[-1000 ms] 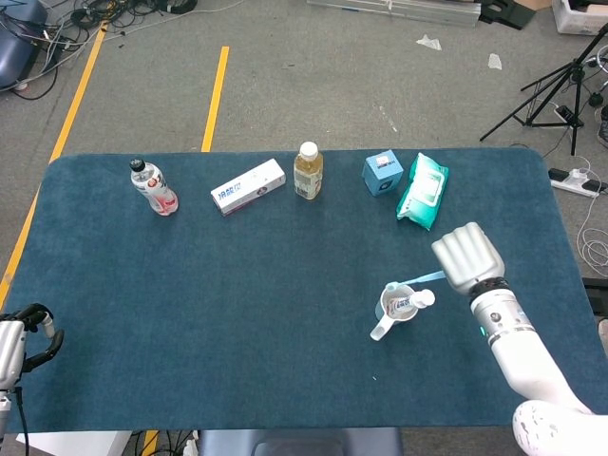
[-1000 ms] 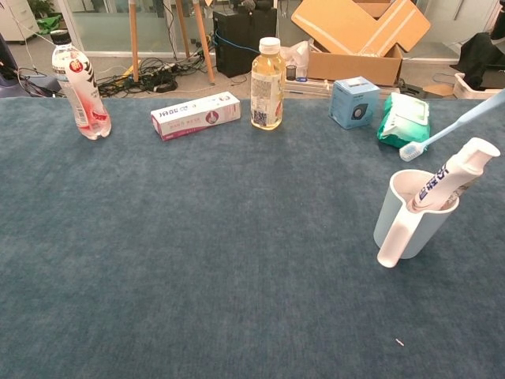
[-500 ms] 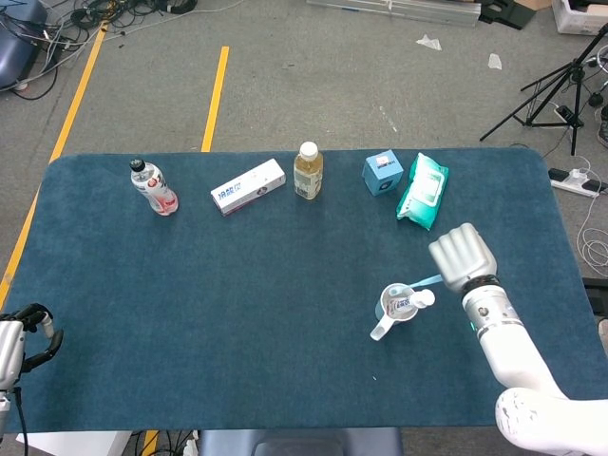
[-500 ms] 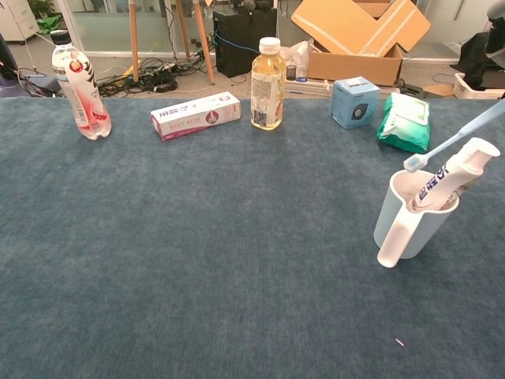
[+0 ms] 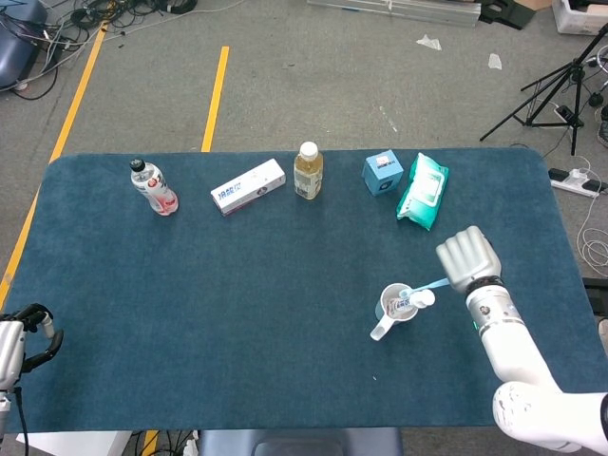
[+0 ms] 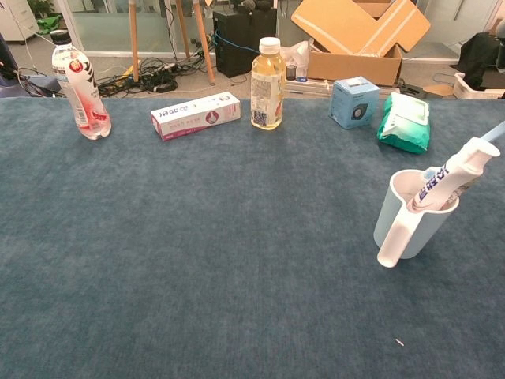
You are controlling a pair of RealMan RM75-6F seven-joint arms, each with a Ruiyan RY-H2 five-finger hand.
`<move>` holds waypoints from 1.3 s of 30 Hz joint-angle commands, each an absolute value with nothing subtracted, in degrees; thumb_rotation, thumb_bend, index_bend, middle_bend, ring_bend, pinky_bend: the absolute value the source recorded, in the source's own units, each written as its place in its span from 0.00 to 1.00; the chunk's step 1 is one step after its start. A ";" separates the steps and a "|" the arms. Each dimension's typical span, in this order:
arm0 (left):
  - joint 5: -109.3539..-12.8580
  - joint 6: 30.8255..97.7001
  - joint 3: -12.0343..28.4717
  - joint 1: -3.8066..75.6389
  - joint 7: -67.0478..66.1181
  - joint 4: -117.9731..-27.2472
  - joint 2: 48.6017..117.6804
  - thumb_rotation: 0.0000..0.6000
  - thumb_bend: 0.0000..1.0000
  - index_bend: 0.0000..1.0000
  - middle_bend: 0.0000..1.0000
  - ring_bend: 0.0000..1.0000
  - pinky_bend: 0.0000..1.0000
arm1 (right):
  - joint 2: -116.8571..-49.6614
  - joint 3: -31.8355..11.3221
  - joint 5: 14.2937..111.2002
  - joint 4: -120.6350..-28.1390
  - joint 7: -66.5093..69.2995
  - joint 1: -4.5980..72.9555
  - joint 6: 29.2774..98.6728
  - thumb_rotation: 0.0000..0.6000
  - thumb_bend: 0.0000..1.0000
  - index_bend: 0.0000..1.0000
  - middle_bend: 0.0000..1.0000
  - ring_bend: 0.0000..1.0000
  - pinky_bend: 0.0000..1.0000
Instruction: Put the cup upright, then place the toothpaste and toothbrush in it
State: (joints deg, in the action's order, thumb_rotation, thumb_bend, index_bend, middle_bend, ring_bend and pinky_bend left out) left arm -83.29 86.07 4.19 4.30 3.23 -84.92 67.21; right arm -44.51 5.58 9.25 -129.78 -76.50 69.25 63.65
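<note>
The pale blue cup stands upright on the blue table right of centre, handle toward the front. A white toothpaste tube leans in it, cap up and to the right. A light blue toothbrush slants down into the cup, its head inside the rim. My right hand grips the brush's handle end just right of the cup. My left hand hangs at the table's front left corner, fingers curled, holding nothing.
Along the far edge stand a red-labelled water bottle, a toothpaste box, a yellow drink bottle, a small blue box and a green wipes pack. A cardboard box sits beyond the table.
My right hand moved slightly right and down, lowering the toothbrush so its head dropped from above the cup's rim into the cup. The left hand stayed still.
</note>
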 commanded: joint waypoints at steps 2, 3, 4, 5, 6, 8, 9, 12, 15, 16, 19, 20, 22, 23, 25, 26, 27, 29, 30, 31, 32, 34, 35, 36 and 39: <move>-83.28 86.06 4.21 4.31 3.22 -84.95 67.20 1.00 0.36 0.57 0.46 0.54 0.52 | -45.15 6.19 9.10 -129.15 -76.51 69.38 63.40 1.00 0.24 0.59 1.00 1.00 1.00; -83.28 86.07 4.21 4.31 3.22 -84.96 67.20 1.00 0.36 0.57 0.46 0.54 0.52 | -45.34 6.34 9.05 -128.99 -76.51 69.42 63.36 1.00 0.24 0.59 1.00 1.00 1.00; -83.29 86.08 4.21 4.30 3.25 -84.97 67.19 1.00 0.36 0.57 0.46 0.54 0.52 | -45.61 6.53 9.03 -128.75 -76.50 69.48 63.29 1.00 0.24 0.59 1.00 1.00 1.00; -83.31 86.09 4.21 4.30 3.26 -84.96 67.18 1.00 0.36 0.57 0.46 0.54 0.52 | -45.82 6.65 9.01 -128.57 -76.46 69.51 63.24 1.00 0.24 0.59 1.00 1.00 1.00; -83.33 86.10 4.19 4.29 3.29 -84.96 67.17 1.00 0.36 0.57 0.46 0.54 0.52 | -46.10 6.82 9.00 -128.37 -76.46 69.58 63.22 1.00 0.24 0.59 1.00 1.00 1.00; -83.35 86.13 4.19 4.28 3.30 -84.97 67.17 1.00 0.36 0.57 0.46 0.54 0.52 | -46.55 6.97 9.07 -128.08 -76.38 69.69 63.21 1.00 0.24 0.59 1.00 1.00 1.00; -83.34 86.11 4.20 4.29 3.34 -84.89 67.17 1.00 0.36 0.57 0.46 0.54 0.52 | -46.86 7.02 9.10 -127.89 -76.25 69.76 63.17 1.00 0.24 0.59 1.00 1.00 1.00; -83.44 86.19 4.17 4.27 3.35 -84.96 67.16 1.00 0.36 0.57 0.46 0.54 0.52 | -47.75 7.17 9.33 -127.37 -75.99 69.94 63.03 1.00 0.24 0.59 1.00 1.00 1.00; -83.45 86.25 4.18 4.24 3.42 -85.02 67.11 1.00 0.36 0.57 0.46 0.54 0.52 | -48.97 7.33 9.63 -126.63 -75.74 70.08 62.94 1.00 0.24 0.59 1.00 1.00 1.00; -83.47 86.28 4.19 4.23 3.47 -85.06 67.09 1.00 0.36 0.57 0.46 0.54 0.52 | -49.35 7.37 9.66 -126.38 -75.62 70.11 62.89 1.00 0.24 0.59 1.00 1.00 1.00; -83.49 86.40 4.22 4.18 3.62 -85.08 67.03 1.00 0.36 0.57 0.46 0.54 0.52 | -50.50 7.47 9.77 -125.52 -75.22 70.25 62.72 1.00 0.24 0.59 1.00 1.00 1.00; -83.49 86.40 4.21 4.17 3.67 -85.10 67.01 1.00 0.36 0.57 0.46 0.54 0.52 | -50.86 7.50 9.80 -125.24 -75.09 70.30 62.63 1.00 0.24 0.59 1.00 1.00 1.00; -83.53 86.45 4.20 4.14 3.74 -85.09 66.97 1.00 0.36 0.57 0.46 0.54 0.52 | -51.64 7.53 9.91 -124.60 -74.68 70.36 62.41 1.00 0.24 0.59 1.00 1.00 1.00; -83.55 86.45 4.19 4.13 3.80 -85.10 66.95 1.00 0.36 0.57 0.46 0.54 0.52 | -51.96 7.57 9.94 -124.33 -74.52 70.40 62.30 1.00 0.24 0.59 1.00 1.00 1.00; -83.53 86.46 4.21 4.13 3.82 -85.10 66.93 1.00 0.36 0.57 0.46 0.54 0.52 | -52.74 7.62 10.09 -123.64 -74.07 70.44 61.97 1.00 0.24 0.59 1.00 1.00 1.00; -83.53 86.46 4.22 4.13 3.84 -85.12 66.92 1.00 0.36 0.57 0.46 0.54 0.52 | -53.03 7.65 10.17 -123.36 -73.87 70.46 61.84 1.00 0.24 0.59 1.00 1.00 1.00; -83.51 86.46 4.23 4.12 3.88 -85.14 66.89 1.00 0.36 0.57 0.46 0.54 0.52 | -53.34 7.70 10.31 -123.07 -73.62 70.48 61.69 1.00 0.24 0.59 1.00 1.00 1.00; -83.52 86.49 4.24 4.11 3.91 -85.15 66.87 1.00 0.36 0.57 0.46 0.54 0.52 | -53.64 7.82 10.58 -122.84 -73.28 70.51 61.55 1.00 0.24 0.59 1.00 1.00 1.00; -83.54 86.50 4.22 4.10 3.96 -85.16 66.85 1.00 0.36 0.57 0.46 0.54 0.52 | -53.78 7.87 10.80 -122.70 -72.98 70.52 61.39 1.00 0.24 0.59 1.00 1.00 1.00; -83.54 86.50 4.22 4.09 3.99 -85.13 66.85 1.00 0.36 0.57 0.46 0.54 0.52 | -53.80 7.96 10.93 -122.67 -72.79 70.52 61.30 1.00 0.24 0.59 1.00 1.00 1.00; -83.54 86.51 4.22 4.08 3.99 -85.10 66.87 1.00 0.36 0.57 0.46 0.54 0.52 | -53.79 8.01 11.15 -122.62 -72.49 70.54 61.19 1.00 0.24 0.58 1.00 1.00 1.00; -83.53 86.48 4.21 4.08 4.03 -85.09 66.86 1.00 0.36 0.57 0.46 0.54 0.52 | -53.59 8.00 11.48 -122.66 -71.83 70.51 61.00 1.00 0.24 0.52 1.00 1.00 1.00; -83.54 86.49 4.21 4.08 4.02 -85.08 66.86 1.00 0.36 0.57 0.46 0.54 0.52 | -53.45 8.00 11.69 -122.68 -71.50 70.49 60.88 1.00 0.23 0.49 1.00 1.00 1.00; -83.55 86.49 4.21 4.08 4.02 -85.06 66.87 1.00 0.36 0.57 0.46 0.54 0.52 | -53.28 7.99 11.89 -122.71 -71.14 70.46 60.77 1.00 0.22 0.43 1.00 1.00 1.00; -83.59 86.46 4.20 4.11 3.97 -85.09 66.87 1.00 0.36 0.57 0.46 0.54 0.52 | -52.71 7.96 12.72 -122.79 -69.93 70.31 60.31 1.00 0.19 0.31 1.00 1.00 1.00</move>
